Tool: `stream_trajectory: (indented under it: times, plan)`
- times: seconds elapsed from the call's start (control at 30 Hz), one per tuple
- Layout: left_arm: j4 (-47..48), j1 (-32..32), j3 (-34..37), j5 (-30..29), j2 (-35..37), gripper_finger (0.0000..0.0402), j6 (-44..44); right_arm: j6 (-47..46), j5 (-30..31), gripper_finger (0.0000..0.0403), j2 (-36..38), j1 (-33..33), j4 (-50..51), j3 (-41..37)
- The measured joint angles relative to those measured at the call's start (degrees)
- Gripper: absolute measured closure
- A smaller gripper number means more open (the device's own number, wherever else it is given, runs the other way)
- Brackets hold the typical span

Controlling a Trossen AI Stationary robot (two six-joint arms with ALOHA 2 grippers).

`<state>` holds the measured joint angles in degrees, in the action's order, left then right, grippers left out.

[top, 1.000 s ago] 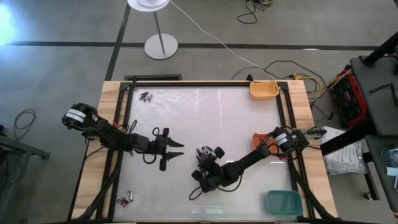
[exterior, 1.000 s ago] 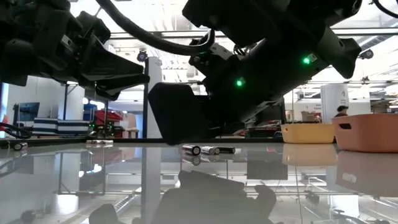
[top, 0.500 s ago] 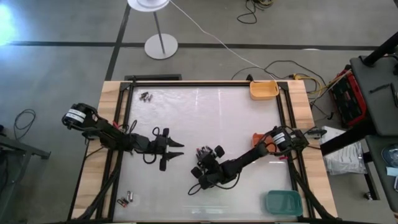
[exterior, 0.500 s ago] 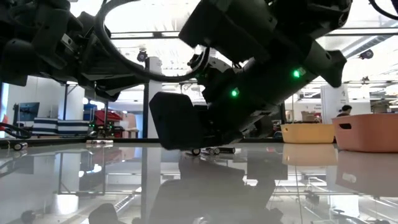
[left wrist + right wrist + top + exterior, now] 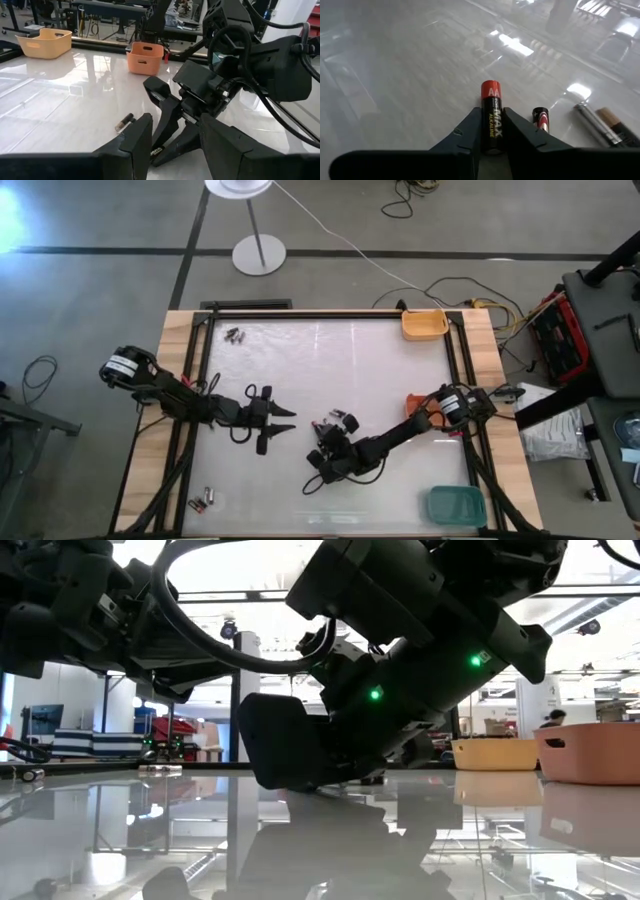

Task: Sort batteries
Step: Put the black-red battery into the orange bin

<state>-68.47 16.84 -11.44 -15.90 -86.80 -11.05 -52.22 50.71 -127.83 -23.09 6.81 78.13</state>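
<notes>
My right gripper (image 5: 328,435) is down on the glass table at its middle, shut on a black AA battery with a red end (image 5: 491,117). Three more batteries (image 5: 540,120) lie on the table just beside it; they show as a small cluster in the high view (image 5: 342,419). My left gripper (image 5: 280,430) hangs open and empty a little to the left of the right gripper, its fingers pointing at it (image 5: 175,145). More batteries lie at the far left (image 5: 235,335) and near left (image 5: 203,502). My right gripper pinches the AA battery's two long sides (image 5: 491,131) between its two fingers, at the end away from the red cap. The fingers (image 5: 470,131) lie along the battery, slanting down toward the table's left. Whether the battery rests on the glass or is clear of it, I cannot tell.
A yellow-orange tray (image 5: 425,323) stands at the far right corner, an orange tray (image 5: 417,401) at the right edge, partly under the right arm, and a teal tray (image 5: 455,505) at the near right. The two grippers are close together.
My right gripper has gone down onto the table, onto the battery cluster, which it now hides in the low view. My left arm has kept still.
</notes>
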Motion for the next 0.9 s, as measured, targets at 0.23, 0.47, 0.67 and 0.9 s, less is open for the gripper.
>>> stream_trajectory:
  times: [0.23, 0.47, 0.67, 0.9]
  plan:
    - [0.0, 0.0, 0.0, 0.0, 0.0, 0.0258, 0.0, 4.6, -3.3, 0.0332, 0.1, 0.1, 0.2, 0.0]
    - [-0.3, 0.0, 0.0, 0.0, 0.0, 0.0258, 0.0, 6.1, -5.7, 0.0357, 2.0, 0.1, 1.2, -0.1]
    - [-0.7, 0.0, 0.0, 0.0, 0.0, 0.0258, 0.0, 6.7, -9.2, 0.0357, 12.8, 0.5, 11.0, -0.4]
    - [-1.5, 0.1, 0.0, 0.0, 0.0, 0.0258, 0.0, -2.0, -9.6, 0.0357, 30.9, 3.7, 40.4, -0.2]
